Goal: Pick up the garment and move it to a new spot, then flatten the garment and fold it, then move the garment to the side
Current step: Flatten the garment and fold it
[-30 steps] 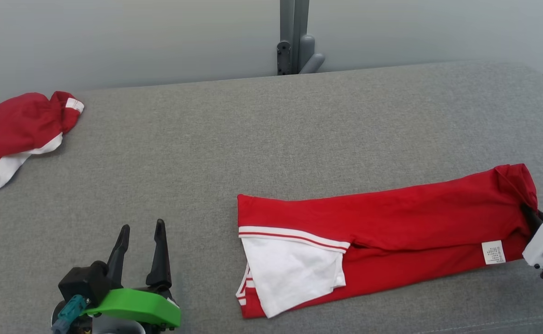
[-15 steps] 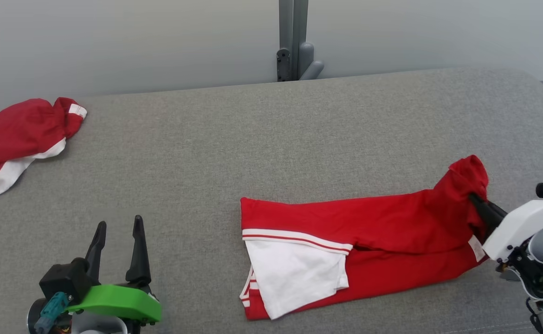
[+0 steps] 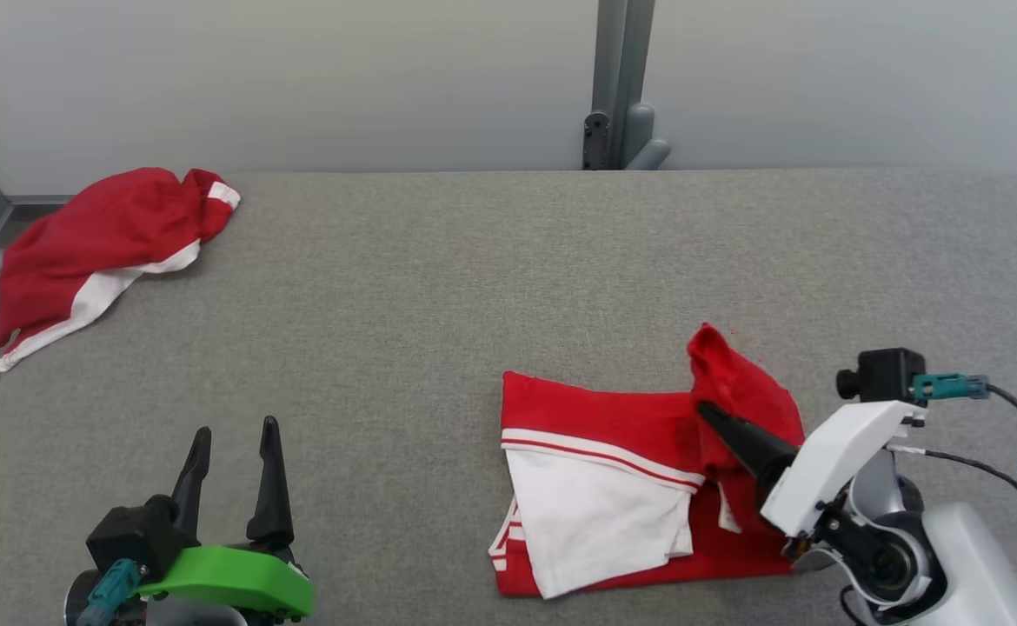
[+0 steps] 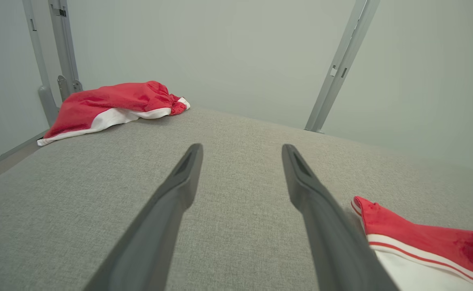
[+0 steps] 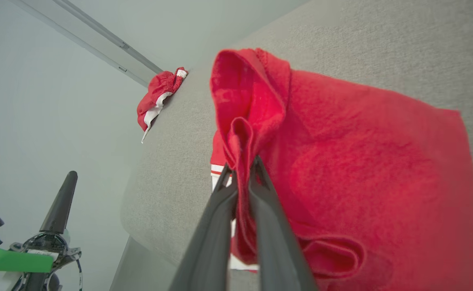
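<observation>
A: Your right hand (image 3: 704,409), status?
B: Pinching a red edge of the garment (image 3: 604,417). You've got that end raised over the rest, which lies flat on the table (image 3: 439,287), front right.
A: Left hand (image 3: 235,428)?
B: Fingers spread, front left, apart from the cloth. 2nd red-white garment (image 3: 109,235) bunched at far-left corner.

Garment (image 3: 613,413) was soft matt cloth, fuzzy close up. Tabletop (image 3: 439,287) was covered in coarse woven fabric. Fingers (image 4: 176,198) looked smooth matt plastic; post (image 3: 620,78), painted metal.
</observation>
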Robot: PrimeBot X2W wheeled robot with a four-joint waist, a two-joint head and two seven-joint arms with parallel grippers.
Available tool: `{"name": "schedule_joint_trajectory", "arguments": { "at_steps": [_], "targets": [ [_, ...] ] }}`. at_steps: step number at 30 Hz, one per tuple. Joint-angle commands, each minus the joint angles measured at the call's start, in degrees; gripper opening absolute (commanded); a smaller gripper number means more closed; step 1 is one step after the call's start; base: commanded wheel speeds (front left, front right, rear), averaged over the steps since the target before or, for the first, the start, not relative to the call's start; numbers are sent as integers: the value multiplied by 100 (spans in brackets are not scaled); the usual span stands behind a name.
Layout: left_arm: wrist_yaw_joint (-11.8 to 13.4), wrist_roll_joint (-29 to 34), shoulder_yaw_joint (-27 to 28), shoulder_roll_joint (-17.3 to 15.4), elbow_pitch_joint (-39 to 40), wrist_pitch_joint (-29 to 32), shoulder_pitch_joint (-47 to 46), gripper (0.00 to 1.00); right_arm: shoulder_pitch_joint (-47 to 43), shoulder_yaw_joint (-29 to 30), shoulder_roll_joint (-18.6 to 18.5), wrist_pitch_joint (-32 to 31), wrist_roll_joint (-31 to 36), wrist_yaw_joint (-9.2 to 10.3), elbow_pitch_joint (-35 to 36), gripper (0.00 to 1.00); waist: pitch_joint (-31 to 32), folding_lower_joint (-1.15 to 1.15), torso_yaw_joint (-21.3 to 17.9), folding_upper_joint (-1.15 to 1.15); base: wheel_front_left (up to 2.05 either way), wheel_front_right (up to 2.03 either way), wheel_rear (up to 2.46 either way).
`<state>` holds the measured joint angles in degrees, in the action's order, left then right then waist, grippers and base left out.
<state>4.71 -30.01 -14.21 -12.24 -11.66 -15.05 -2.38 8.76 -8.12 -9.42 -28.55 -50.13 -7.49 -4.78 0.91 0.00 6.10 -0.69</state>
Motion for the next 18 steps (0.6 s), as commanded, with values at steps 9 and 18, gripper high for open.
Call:
{"name": "schedule_joint_trajectory", "arguments": {
  "at_steps": [9,18],
  "targets": [
    [-131,49,-110,26,-112,-11,-63,100,150,-380,595,285,229,0,-766,0,80,0,515,69,0,0,0],
    [-156,91,-262,82,-158,16,-133,100,593,-890,658,909,-231,0,-1938,0,105,0,801,69,0,0,0]
  ]
}}
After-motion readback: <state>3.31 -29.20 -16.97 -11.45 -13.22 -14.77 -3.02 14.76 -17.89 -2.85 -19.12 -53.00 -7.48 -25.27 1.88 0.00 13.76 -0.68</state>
